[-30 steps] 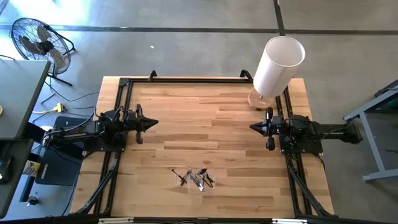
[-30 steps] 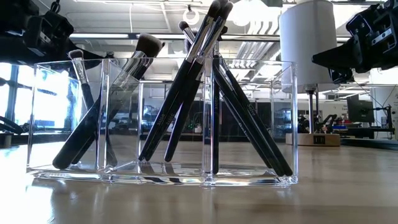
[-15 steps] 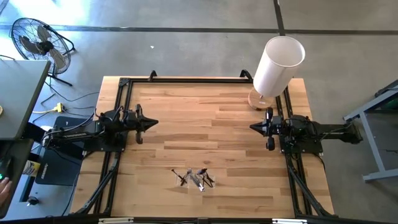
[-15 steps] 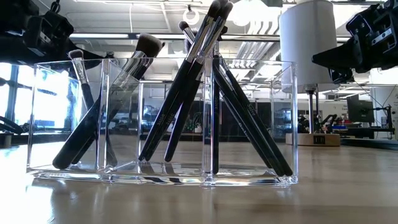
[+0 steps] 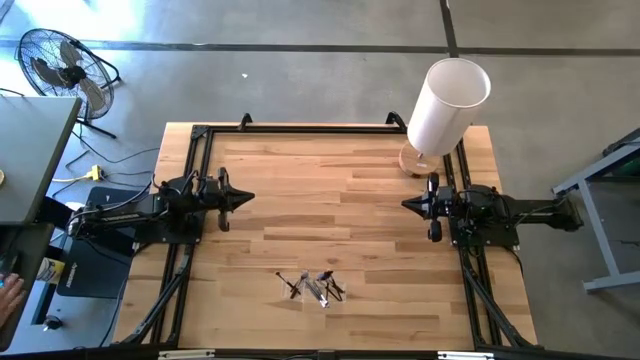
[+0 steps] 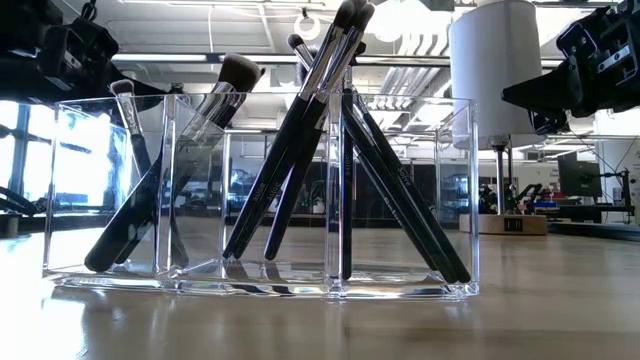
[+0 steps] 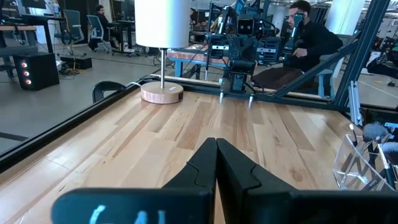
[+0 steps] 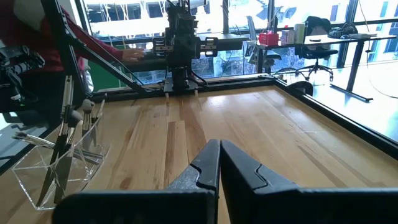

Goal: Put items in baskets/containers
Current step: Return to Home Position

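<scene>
Clear compartmented holder (image 6: 455, 200) — dark-handled brushes (image 6: 285, 175) inside, leaning steeply, bristles up. Left gripper (image 5: 248, 199) and right gripper (image 5: 405, 205) well apart from holder — jaws pressed together.

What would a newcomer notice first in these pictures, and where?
The clear organizer fills the low view, with dark-handled brushes leaning crossed in its compartments, near the table's front edge. A tall white cylinder stands at the far right corner. The left gripper and right gripper face each other from opposite sides, jaws shut and empty.
</scene>
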